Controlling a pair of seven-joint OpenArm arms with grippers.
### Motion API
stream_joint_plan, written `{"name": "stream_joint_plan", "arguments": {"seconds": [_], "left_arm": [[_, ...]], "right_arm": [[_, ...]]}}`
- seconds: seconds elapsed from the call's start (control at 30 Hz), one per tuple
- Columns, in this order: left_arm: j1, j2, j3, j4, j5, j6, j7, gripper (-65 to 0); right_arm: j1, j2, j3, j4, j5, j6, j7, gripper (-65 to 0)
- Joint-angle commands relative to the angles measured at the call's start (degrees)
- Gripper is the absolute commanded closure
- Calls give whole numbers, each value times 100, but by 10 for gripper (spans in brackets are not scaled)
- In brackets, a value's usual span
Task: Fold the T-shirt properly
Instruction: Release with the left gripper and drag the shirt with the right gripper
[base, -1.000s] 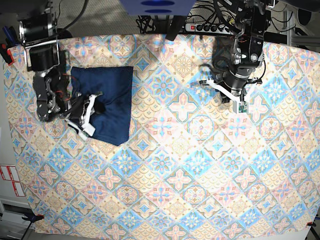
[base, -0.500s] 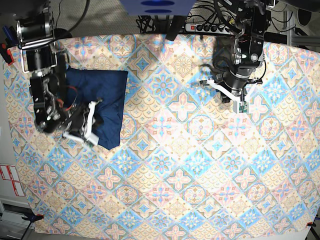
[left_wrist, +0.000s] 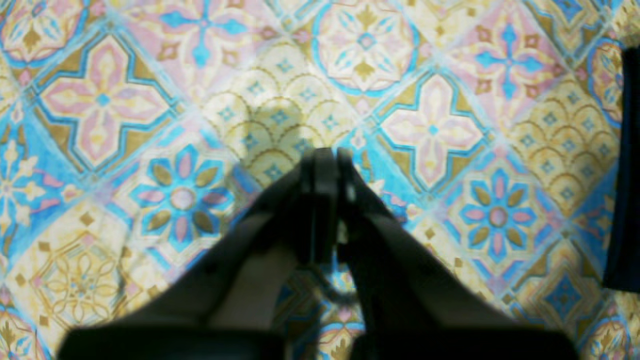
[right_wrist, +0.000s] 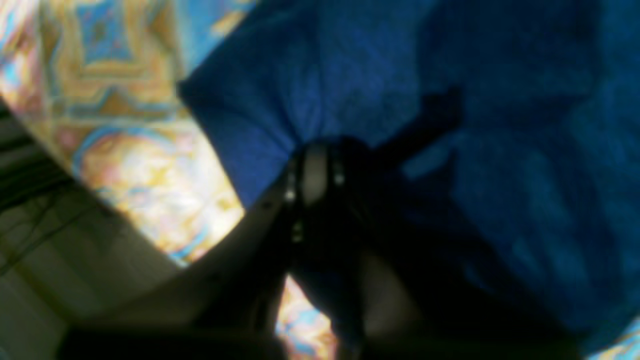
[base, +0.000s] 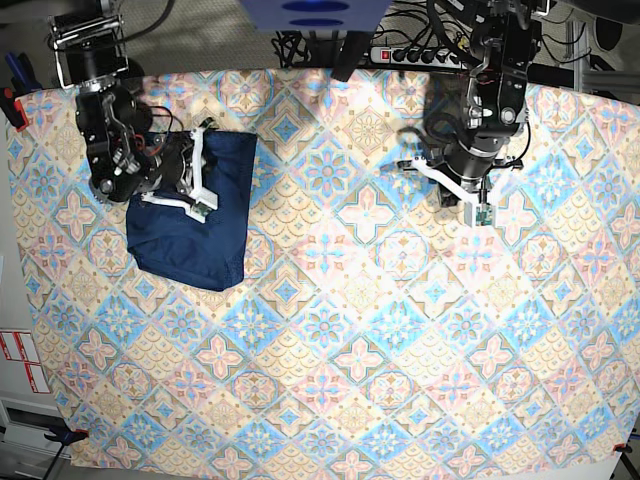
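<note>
The dark navy T-shirt (base: 190, 250) lies folded into a rough rectangle at the left of the patterned cloth (base: 350, 330). My right gripper (base: 203, 190) is over the shirt's upper part. In the right wrist view the right gripper (right_wrist: 312, 152) is closed, and the navy fabric (right_wrist: 500, 150) puckers around the fingertips. My left gripper (base: 481, 214) hovers over the cloth at the upper right, far from the shirt. In the left wrist view it (left_wrist: 325, 155) is shut and empty. A dark navy strip (left_wrist: 627, 175) shows at that view's right edge.
The pastel tile-print cloth covers the whole table. A power strip and cables (base: 420, 50) lie beyond the far edge. The cloth's top edge and the table side (right_wrist: 75, 260) are close to my right gripper.
My right gripper moved from the shirt's lower left part up toward its top edge. The shirt shifted slightly left and changed outline. My left arm stayed put.
</note>
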Motion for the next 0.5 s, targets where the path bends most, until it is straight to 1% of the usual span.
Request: {"name": "stream_joint_plan", "arguments": {"seconds": [0.0, 0.17, 0.33, 0.47], "left_arm": [[-76, -18, 6, 82, 34, 0, -96, 0], [-146, -18, 24, 73, -1, 0, -69, 0], [-146, -9, 24, 73, -1, 0, -69, 0], [-146, -9, 24, 73, -1, 0, -69, 0]], "right_arm": [[107, 55, 59, 203, 95, 14, 51, -2], [-113, 55, 68, 282, 86, 14, 7, -2], [-139, 73, 613, 291, 86, 14, -54, -2], [-148, 354, 745, 546, 112, 14, -72, -2]]}}
